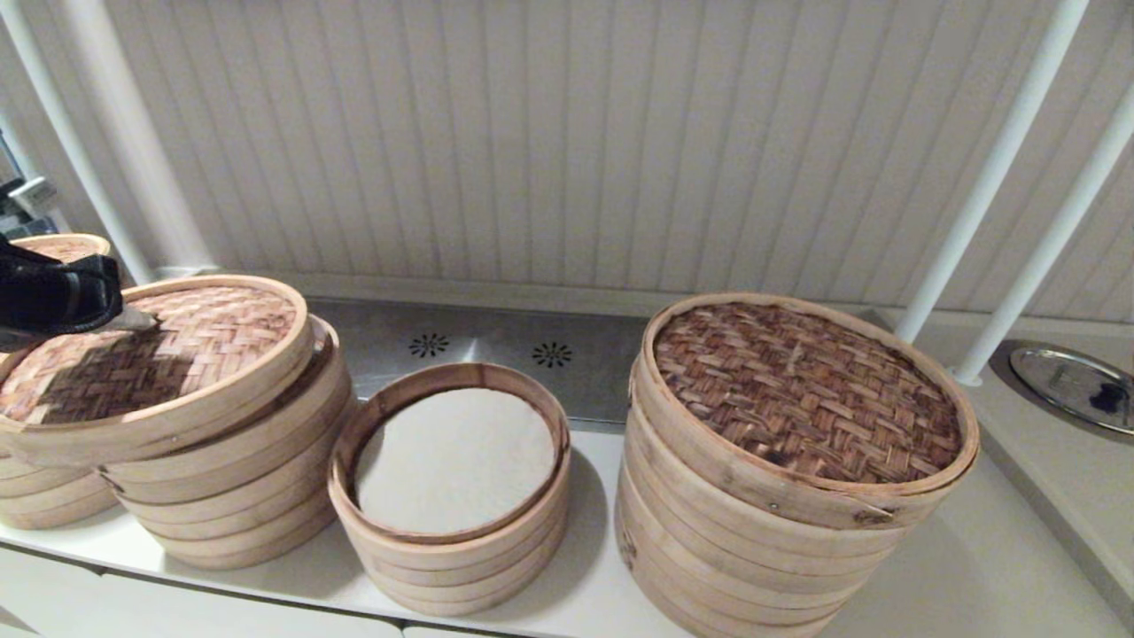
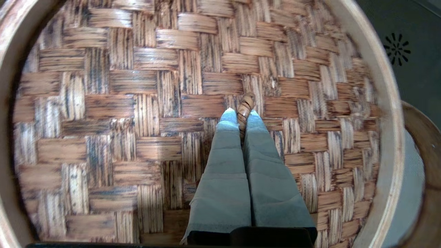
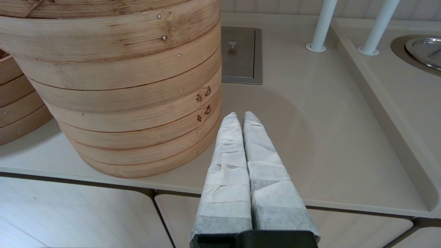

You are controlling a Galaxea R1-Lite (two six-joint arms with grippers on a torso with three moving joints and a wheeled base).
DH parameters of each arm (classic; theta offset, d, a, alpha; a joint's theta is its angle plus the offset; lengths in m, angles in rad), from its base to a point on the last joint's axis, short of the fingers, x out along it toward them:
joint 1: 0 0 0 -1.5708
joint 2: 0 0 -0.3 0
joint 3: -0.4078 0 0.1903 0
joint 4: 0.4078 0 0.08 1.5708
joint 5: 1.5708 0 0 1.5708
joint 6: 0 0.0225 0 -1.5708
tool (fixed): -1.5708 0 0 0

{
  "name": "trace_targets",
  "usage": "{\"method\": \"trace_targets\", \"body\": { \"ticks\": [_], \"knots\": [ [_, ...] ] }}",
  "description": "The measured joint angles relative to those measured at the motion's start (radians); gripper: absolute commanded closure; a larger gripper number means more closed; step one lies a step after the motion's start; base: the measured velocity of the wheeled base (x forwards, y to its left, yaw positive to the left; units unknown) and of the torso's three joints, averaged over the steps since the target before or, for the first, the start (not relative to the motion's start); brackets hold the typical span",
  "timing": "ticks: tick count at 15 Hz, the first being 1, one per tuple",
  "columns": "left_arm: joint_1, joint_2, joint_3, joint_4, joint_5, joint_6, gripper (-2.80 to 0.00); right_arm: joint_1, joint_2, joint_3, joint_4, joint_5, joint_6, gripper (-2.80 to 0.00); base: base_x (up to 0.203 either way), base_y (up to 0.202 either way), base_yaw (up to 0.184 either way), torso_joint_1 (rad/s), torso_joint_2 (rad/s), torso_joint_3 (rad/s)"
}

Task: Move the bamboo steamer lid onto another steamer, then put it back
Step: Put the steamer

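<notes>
The bamboo steamer lid, pale-rimmed with a pinkish-tan weave, hangs tilted and shifted off the medium stack at the left. My left gripper is shut on the lid's small loop handle at its centre. In the left wrist view the lid fills the picture, and the medium stack's rim peeks out beside it. The smallest steamer stands uncovered at the centre front, its white cloth liner showing. My right gripper is shut on nothing, low by the counter's front edge next to the biggest stack.
The biggest stack with a dark-weave lid stands at the right. Another steamer sits at the far left behind. White posts and a round metal dish are at the right. A steel vent panel lies behind the small steamer.
</notes>
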Motion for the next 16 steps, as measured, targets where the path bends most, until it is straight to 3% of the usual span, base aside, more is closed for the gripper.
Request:
{"method": "trace_targets", "body": {
  "ticks": [16],
  "knots": [
    [0.0, 0.131, -0.036, -0.058, -0.017, -0.002, 0.0, 0.0, 0.0, 0.0, 0.0, 0.0, 0.0, 0.0, 0.0, 0.0, 0.0, 0.0, 0.0, 0.0]
  ]
}}
